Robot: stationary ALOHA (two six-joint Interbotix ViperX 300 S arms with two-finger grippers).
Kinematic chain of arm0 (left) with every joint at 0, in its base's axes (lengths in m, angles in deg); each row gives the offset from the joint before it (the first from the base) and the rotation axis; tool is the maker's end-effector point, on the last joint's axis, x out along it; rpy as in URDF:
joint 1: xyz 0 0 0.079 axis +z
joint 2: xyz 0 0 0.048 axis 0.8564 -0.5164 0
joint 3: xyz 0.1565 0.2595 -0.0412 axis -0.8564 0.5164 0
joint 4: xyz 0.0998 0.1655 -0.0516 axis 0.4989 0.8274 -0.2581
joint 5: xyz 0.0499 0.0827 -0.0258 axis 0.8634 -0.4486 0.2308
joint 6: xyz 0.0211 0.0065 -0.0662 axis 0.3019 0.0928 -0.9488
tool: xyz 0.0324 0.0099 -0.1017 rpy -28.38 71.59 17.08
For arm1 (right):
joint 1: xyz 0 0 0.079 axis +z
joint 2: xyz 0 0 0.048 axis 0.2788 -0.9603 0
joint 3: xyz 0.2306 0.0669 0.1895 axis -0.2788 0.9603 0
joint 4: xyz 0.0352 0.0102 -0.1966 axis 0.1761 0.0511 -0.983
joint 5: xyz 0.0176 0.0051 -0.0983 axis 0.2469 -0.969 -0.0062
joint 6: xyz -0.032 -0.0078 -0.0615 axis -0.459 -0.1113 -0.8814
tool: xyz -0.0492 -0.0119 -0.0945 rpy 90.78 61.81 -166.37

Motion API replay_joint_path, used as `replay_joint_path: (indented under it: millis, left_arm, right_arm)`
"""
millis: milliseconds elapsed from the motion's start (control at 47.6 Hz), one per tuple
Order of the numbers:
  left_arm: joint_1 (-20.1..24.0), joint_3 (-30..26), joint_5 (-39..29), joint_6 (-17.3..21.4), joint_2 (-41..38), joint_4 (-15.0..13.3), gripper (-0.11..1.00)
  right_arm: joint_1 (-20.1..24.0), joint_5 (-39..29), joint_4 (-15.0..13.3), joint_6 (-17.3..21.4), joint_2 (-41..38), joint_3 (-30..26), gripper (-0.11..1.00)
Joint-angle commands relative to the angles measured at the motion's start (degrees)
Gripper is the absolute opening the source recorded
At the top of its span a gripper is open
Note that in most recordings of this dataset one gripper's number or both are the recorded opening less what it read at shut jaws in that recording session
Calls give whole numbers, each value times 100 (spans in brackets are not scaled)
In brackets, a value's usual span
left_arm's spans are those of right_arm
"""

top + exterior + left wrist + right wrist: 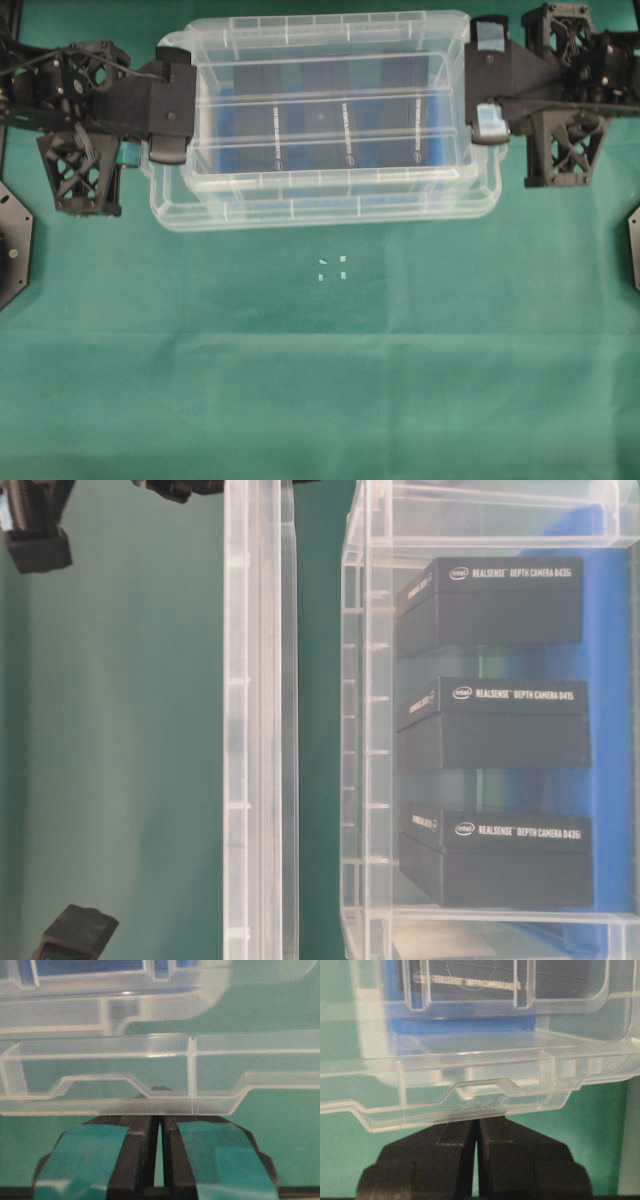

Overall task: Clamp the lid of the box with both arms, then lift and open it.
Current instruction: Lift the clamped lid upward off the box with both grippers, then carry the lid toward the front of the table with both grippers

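Your box [300, 212] sits at the back edge of the green desk [320, 380], holding three black camera cartons [500, 605] on its blue floor. The lid [330, 100] hangs clear above it, slightly offset. Your left gripper [159, 1127] and right gripper [476, 1132] each pinch an end tab of the lid, jaws nearly closed. Small white marks [331, 268] lie in front.

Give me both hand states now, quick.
Left hand: closed on the end tab of the flat clear plastic lid.
Right hand: closed on the lid's opposite end tab.
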Motion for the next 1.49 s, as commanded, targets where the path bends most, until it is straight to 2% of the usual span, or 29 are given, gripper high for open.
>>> replay_joint_path:
  millis: [0, 378, 693, 1092, 1302, 1470]
  left_arm:
    - [-299, -387, 185, -149, 0, 0, 1]
    - [-1107, -387, 132, -826, -44, 9, 1]
    - [-1714, -378, 114, -1318, -79, 18, 1]
    - [-2426, -422, 114, -1854, -176, 79, 1]
    - [-2716, -387, 149, -1916, -211, 97, 1]
    - [-2830, -369, 149, -2057, -272, 97, 1]
  right_arm:
    - [501, 176, -53, 290, 18, -404, 0]
    - [1512, -167, -686, 1547, -18, -413, 0]
    - [2312, -369, -1107, 2514, -114, -448, 0]
    - [3208, -888, -1450, 3498, -606, -826, 0]
    - [3322, -976, -1503, 3894, -686, -844, 0]
    - [3401, -984, -1512, 3981, -747, -853, 0]
